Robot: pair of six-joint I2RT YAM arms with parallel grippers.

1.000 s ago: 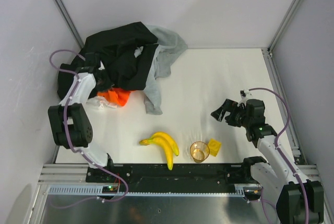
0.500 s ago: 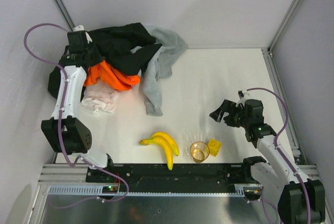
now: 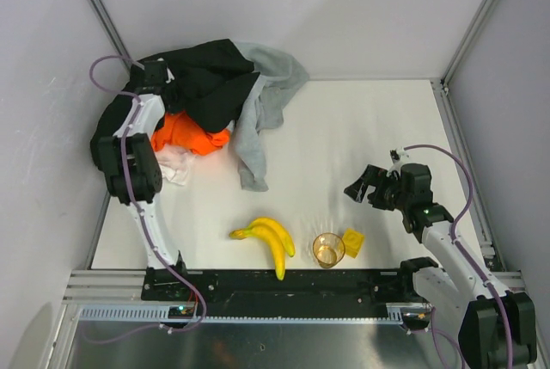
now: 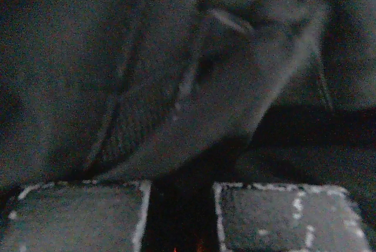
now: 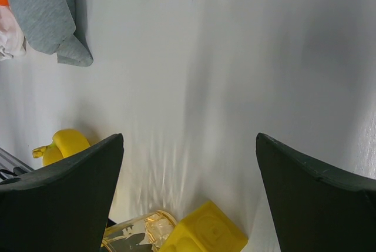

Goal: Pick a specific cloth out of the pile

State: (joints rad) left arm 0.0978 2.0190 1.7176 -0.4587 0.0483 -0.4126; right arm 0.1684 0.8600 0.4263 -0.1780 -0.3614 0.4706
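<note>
The pile lies at the back left: a large black garment (image 3: 210, 85), a light grey cloth (image 3: 268, 102) and a bright orange cloth (image 3: 185, 135). The small white cloth (image 3: 176, 168) lies crumpled on the table at the pile's front left edge, partly behind the left arm. My left gripper (image 3: 163, 76) is at the pile's back left, shut on a fold of the black garment (image 4: 176, 87), whose dark fabric fills the left wrist view above its pads (image 4: 76, 217). My right gripper (image 3: 364, 187) hovers open and empty over the table at the right; its wrist view catches the white cloth (image 5: 7, 36) at the far left edge.
Two bananas (image 3: 271, 238), a glass cup (image 3: 327, 249) and a yellow block (image 3: 352, 241) sit near the front edge. They lie along the lower left and bottom of the right gripper's view: banana (image 5: 61, 143), cup (image 5: 138, 234), block (image 5: 205, 231). Enclosure walls close in on the left, back and right.
The left arm swung from the pile's front to its back left, pulling the black garment back and baring the orange cloth and the white cloth. The right arm barely moved.
</note>
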